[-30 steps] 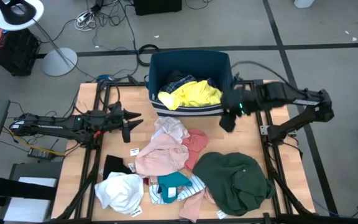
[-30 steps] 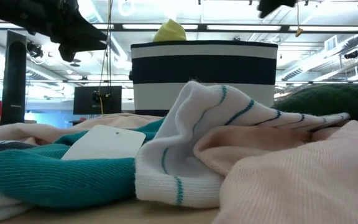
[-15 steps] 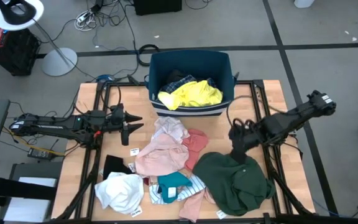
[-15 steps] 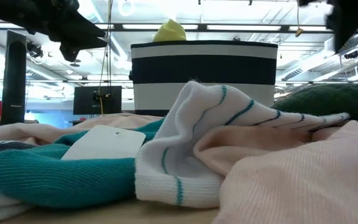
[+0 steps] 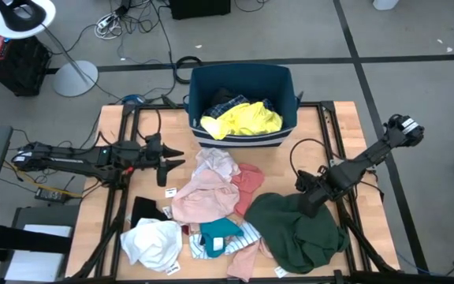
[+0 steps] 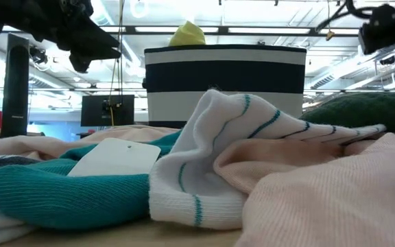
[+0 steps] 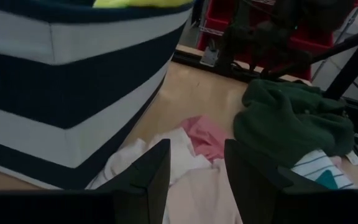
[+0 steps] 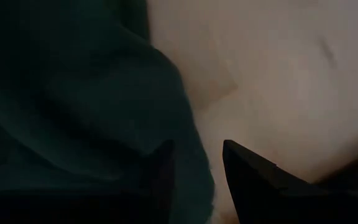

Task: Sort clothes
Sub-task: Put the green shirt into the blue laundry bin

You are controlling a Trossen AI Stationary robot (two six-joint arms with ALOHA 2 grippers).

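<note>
With its jaws parted over the dark green garment (image 5: 298,229), the right gripper (image 5: 310,201) is hovering at its edge; the left gripper (image 5: 164,162) is waiting, narrowly open. Only the yellow piece (image 5: 243,120) and a dark checked one are sitting in the bin (image 5: 239,75), so most clothes (image 5: 211,205) are lying unsorted on the worktop (image 5: 345,134).

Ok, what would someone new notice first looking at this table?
Probably the bright yellow garment heaped in the dark blue bin at the table's far edge. Next, the big dark green garment on the right side, with the right gripper open at its edge; the left gripper waits open, left of the pile.
</note>
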